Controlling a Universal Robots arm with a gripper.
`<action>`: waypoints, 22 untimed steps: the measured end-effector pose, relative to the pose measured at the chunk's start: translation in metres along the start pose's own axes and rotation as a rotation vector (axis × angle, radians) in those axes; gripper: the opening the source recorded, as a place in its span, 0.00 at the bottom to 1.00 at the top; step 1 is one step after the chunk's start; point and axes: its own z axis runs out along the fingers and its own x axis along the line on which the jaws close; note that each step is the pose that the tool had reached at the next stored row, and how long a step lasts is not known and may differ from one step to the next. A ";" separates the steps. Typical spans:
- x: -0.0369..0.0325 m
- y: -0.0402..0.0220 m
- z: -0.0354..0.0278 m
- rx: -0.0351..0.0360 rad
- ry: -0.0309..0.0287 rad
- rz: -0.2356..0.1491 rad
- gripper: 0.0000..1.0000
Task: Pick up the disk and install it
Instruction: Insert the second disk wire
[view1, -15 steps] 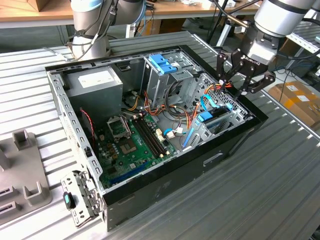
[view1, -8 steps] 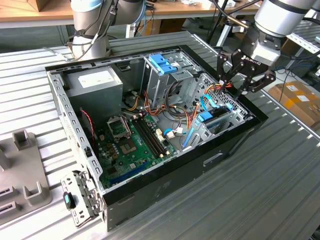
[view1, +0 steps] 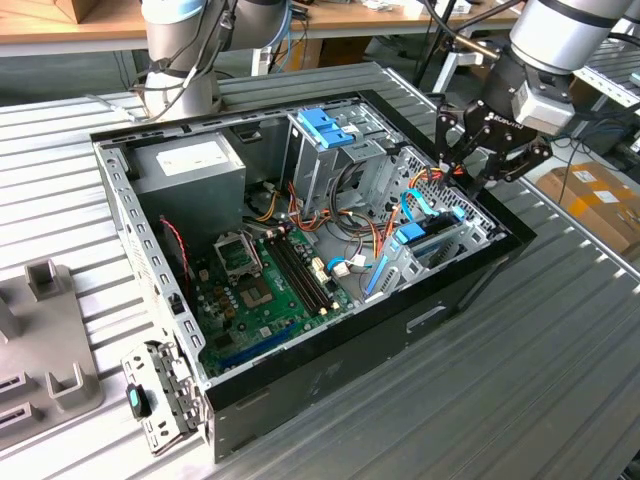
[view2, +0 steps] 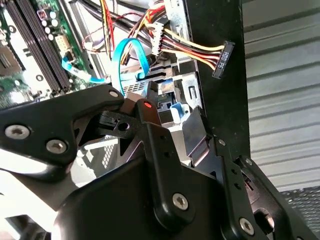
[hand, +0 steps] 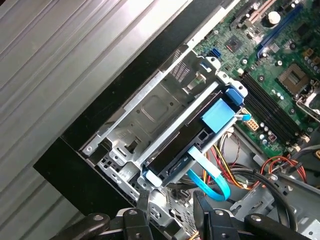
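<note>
Over the far right corner of the open black computer case (view1: 300, 400), as the exterior view shows it, I hold my black gripper (view1: 478, 170) just above the drive bay. Its fingers (hand: 200, 205) stand narrowly apart and hold nothing. The flat metal disk in its light-blue plastic carrier (hand: 192, 145) already sits in the grey metal bay (hand: 150, 107), long axis parallel to the case's side wall, connector end toward the coloured cables (hand: 230, 165). I judge installing nearly done; seating needs confirming.
</note>
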 end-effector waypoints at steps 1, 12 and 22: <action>0.0001 -0.0002 0.0000 -0.0001 -0.0002 -0.025 0.47; 0.0009 -0.0014 0.0002 -0.0010 -0.0020 -0.213 0.47; 0.0054 -0.0064 0.0002 -0.0012 -0.0022 -0.237 0.47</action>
